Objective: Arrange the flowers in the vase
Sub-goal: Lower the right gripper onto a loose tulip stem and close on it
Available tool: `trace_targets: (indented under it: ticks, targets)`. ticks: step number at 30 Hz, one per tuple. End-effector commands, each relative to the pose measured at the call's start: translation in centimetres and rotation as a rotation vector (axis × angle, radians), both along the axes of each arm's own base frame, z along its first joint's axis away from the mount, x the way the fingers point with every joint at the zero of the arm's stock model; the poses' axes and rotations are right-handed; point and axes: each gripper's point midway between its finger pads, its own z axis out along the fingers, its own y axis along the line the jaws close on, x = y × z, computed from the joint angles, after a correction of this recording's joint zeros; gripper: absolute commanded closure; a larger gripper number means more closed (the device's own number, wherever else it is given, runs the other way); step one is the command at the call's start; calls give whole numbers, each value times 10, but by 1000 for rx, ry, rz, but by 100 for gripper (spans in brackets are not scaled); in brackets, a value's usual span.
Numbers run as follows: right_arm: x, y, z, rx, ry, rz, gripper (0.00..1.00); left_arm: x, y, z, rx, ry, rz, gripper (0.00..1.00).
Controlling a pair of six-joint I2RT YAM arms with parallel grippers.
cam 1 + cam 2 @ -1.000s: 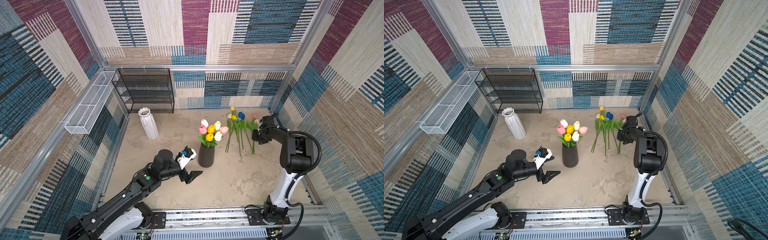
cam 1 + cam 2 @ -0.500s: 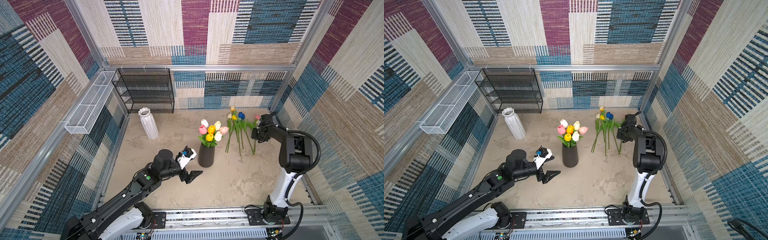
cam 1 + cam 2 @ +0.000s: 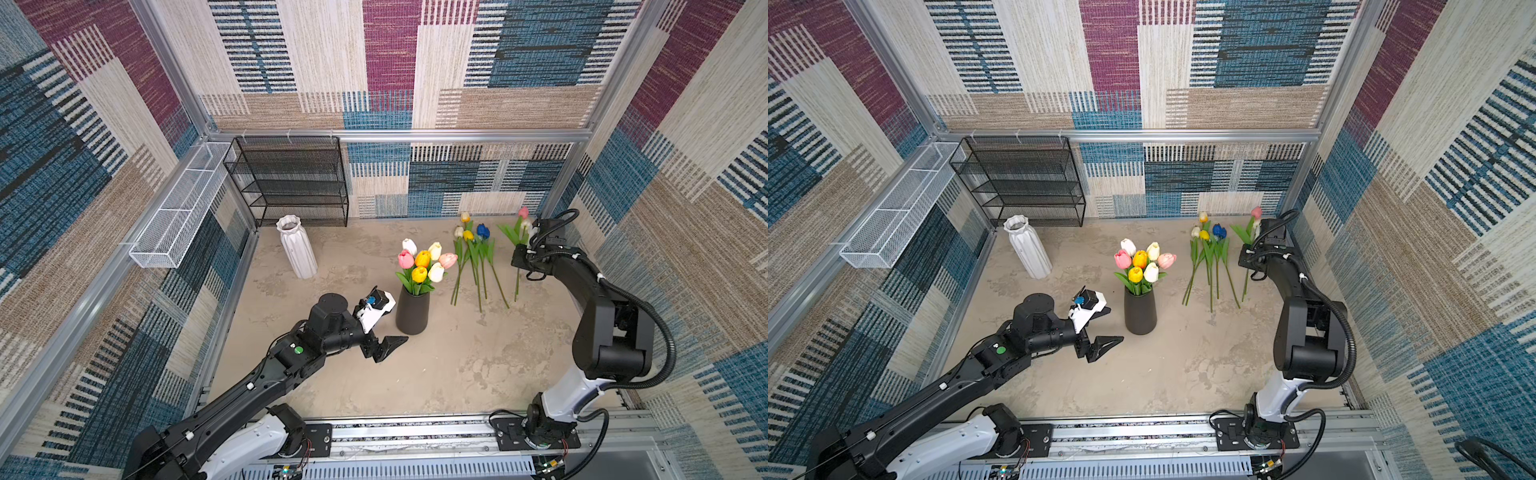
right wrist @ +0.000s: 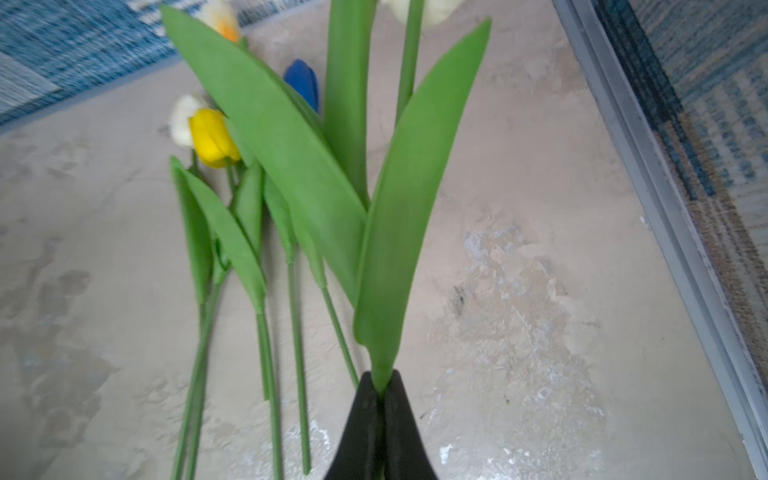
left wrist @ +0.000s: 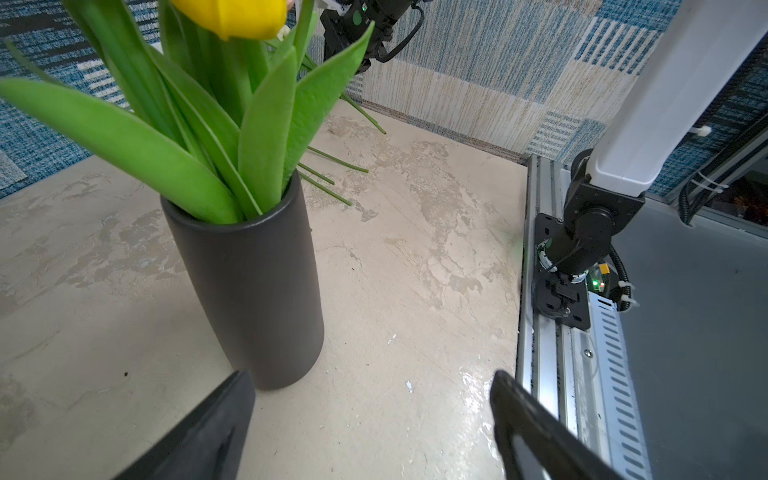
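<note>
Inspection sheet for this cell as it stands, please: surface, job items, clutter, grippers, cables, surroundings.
surface: tabletop, mottled beige, a few small white specks near the dark vase.
job's things: dark vase upright with a bunch of tulips in it; four loose tulips lying flat on the right arm's side; a tulip in the right gripper.
clutter: white vase, upright, no flowers in it.
grippers: left gripper, jaws open, empty, beside the dark vase; right gripper, jaws shut on the tulip's stem just below the leaves.
cables: black hose looped along the right arm, clear of the flowers.
surroundings: black wire shelf at the back, white wire basket on the side rail, patterned walls.
</note>
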Motion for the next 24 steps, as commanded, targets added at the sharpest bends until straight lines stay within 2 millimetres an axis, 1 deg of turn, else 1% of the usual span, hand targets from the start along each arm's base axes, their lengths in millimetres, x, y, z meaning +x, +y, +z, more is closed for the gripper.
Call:
trace_targets:
  ticks: [1, 3, 7, 9, 10, 11, 13, 14, 16, 18, 20, 22, 24]
  targets:
    - [-11, 42, 5, 90, -14, 105, 96, 4, -3, 12, -36, -30, 3, 9]
    - [-22, 63, -4, 94, -3, 147, 94, 5, -3, 8, -39, -26, 13, 9]
    - [-39, 107, -30, 134, 19, 249, 94, 8, -4, 6, -56, -27, 22, 8]
    - [-43, 122, -40, 134, 24, 278, 93, 10, -5, 5, -52, -26, 27, 8]
    - [-44, 125, -45, 141, 21, 284, 91, 11, -5, 4, -47, -25, 30, 8]
    - [-44, 128, -47, 152, 14, 286, 90, 11, -5, 4, -46, -26, 28, 8]
    - [-43, 128, -50, 162, 8, 273, 81, 12, -6, 4, -41, -30, 28, 8]
    - [-41, 129, -49, 166, 1, 276, 80, 13, -6, 4, -40, -29, 26, 8]
    - [-38, 128, -43, 163, -18, 272, 79, 13, -7, 5, -34, -28, 26, 8]
    - [-36, 128, -37, 160, -37, 273, 86, 14, -7, 5, -29, -28, 25, 8]
    - [-34, 127, -35, 154, -44, 275, 88, 15, -7, 4, -27, -28, 30, 8]
    - [-34, 128, -40, 151, -23, 279, 87, 15, -7, 3, -26, -24, 32, 8]
    - [-36, 128, -52, 148, 23, 285, 82, 15, -7, 3, -27, -22, 31, 8]
